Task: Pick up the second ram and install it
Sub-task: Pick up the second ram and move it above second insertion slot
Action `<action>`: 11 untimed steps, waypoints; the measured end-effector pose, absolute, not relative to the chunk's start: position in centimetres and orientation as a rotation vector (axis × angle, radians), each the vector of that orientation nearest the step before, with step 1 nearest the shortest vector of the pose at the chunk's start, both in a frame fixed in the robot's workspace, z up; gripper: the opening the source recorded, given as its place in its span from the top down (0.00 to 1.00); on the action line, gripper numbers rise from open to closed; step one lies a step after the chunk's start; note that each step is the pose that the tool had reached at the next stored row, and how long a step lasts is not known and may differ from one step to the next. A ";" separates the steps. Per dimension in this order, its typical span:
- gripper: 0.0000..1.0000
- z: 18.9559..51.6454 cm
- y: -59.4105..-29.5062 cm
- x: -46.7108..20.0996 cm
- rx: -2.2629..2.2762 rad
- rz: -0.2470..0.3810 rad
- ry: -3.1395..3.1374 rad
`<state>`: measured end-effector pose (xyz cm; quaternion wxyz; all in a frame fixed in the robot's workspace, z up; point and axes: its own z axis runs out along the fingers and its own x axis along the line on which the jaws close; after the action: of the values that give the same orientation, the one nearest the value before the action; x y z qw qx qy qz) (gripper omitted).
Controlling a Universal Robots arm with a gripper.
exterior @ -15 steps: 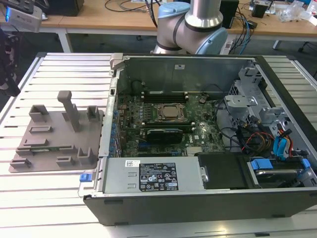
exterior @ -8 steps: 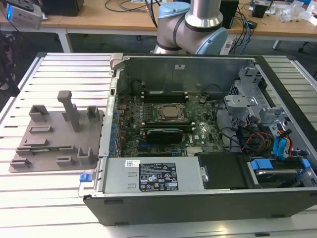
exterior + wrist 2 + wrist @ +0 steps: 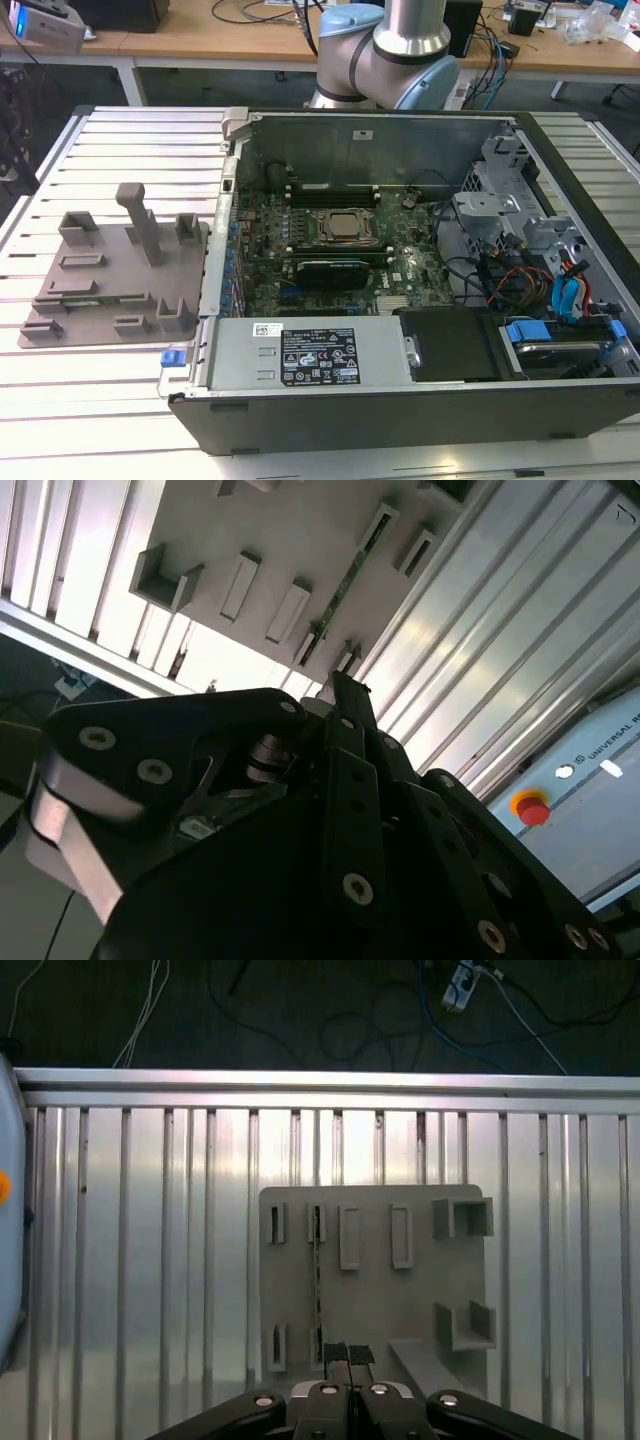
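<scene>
Well, your ribbed aluminium table (image 3: 150, 1260) carries a flat grey plastic tray (image 3: 375, 1310) with raised blocks; the thin green circuit-board second ram (image 3: 317, 1270) stands edge-on in its slots. Your black end effector (image 3: 348, 1353) hangs above the tray, clenched empty.

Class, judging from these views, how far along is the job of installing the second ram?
Done: nothing yet; the second ram stands on edge in a slot of the grey tray. In hand: nothing; in the first wrist view the gripper is shut, empty, above the tray by the ram's end. Left: both pickup and installation in the open computer case.
</scene>
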<state>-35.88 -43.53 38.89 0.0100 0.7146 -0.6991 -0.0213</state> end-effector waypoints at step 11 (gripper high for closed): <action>0.90 38.9 -43.5 -35.9 2.366 -0.064 -2.031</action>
<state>-35.88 -43.53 38.89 0.0113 0.7585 -0.6512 -0.0206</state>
